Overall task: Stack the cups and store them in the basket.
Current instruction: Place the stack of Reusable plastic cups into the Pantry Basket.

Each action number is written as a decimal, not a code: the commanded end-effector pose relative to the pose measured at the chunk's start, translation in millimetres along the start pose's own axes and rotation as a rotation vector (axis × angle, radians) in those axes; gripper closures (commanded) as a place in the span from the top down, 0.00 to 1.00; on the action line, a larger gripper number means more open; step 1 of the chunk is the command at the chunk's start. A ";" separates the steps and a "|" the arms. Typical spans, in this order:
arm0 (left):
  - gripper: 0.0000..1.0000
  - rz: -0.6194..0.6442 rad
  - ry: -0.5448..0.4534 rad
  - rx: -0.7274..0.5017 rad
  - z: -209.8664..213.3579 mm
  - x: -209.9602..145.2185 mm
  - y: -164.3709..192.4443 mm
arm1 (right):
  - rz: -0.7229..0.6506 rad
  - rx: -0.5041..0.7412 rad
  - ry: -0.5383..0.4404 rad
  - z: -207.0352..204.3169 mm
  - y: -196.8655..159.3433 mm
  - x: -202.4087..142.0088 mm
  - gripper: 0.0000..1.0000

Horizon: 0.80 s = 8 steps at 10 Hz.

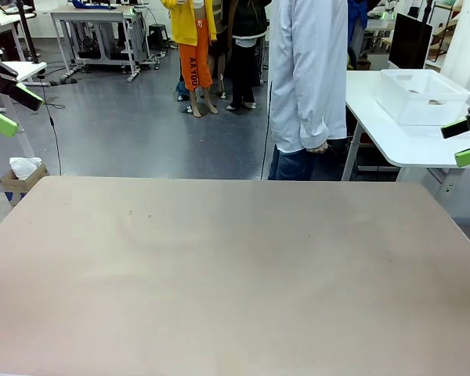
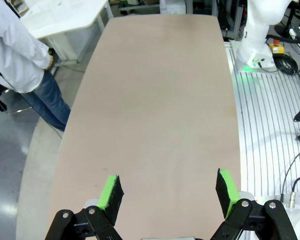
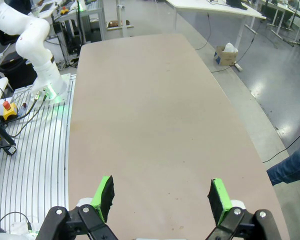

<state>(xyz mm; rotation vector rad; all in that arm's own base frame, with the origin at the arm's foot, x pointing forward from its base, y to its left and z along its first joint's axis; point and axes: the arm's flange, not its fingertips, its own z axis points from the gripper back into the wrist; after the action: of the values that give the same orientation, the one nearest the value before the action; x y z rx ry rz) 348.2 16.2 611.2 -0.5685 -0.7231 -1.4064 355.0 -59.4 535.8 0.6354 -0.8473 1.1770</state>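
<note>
Counter: tan, bare beneath both hands. Left hand: fingers spread, holding nothing, raised. Right hand: likewise spread, idle. Basket: white bin on a side table beyond the right hand; cups not identifiable. Person: standing opposite, arms down. Advice: wait apart until cups are set out; nothing obstructs.

Table bare edge to edge (person stands beyond).

white rectangular basket sits upright on a white side counter at far right, beyond the main counter; contents cannot be told.
</note>
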 end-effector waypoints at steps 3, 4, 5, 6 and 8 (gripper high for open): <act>0.97 0.009 0.002 -0.007 1.4 3.0 0.2 | 0.016 -0.002 -0.019 0.4 -0.1 0.5 1.00; 0.97 0.009 0.002 -0.007 1.4 3.0 0.2 | 0.016 -0.002 -0.019 0.4 -0.1 0.5 1.00; 0.97 0.009 0.002 -0.007 1.4 3.0 0.2 | 0.016 -0.002 -0.019 0.4 -0.1 0.5 1.00; 0.97 0.009 0.002 -0.007 1.4 3.0 0.2 | 0.016 -0.002 -0.019 0.4 -0.1 0.5 1.00; 0.97 0.009 0.002 -0.007 1.4 3.0 0.2 | 0.016 -0.002 -0.019 0.4 -0.1 0.5 1.00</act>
<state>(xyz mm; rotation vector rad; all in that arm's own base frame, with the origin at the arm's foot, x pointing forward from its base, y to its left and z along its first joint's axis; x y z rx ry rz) 348.2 16.2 611.2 -0.5685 -0.7231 -1.4064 355.0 -59.4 535.8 0.6354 -0.8473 1.1770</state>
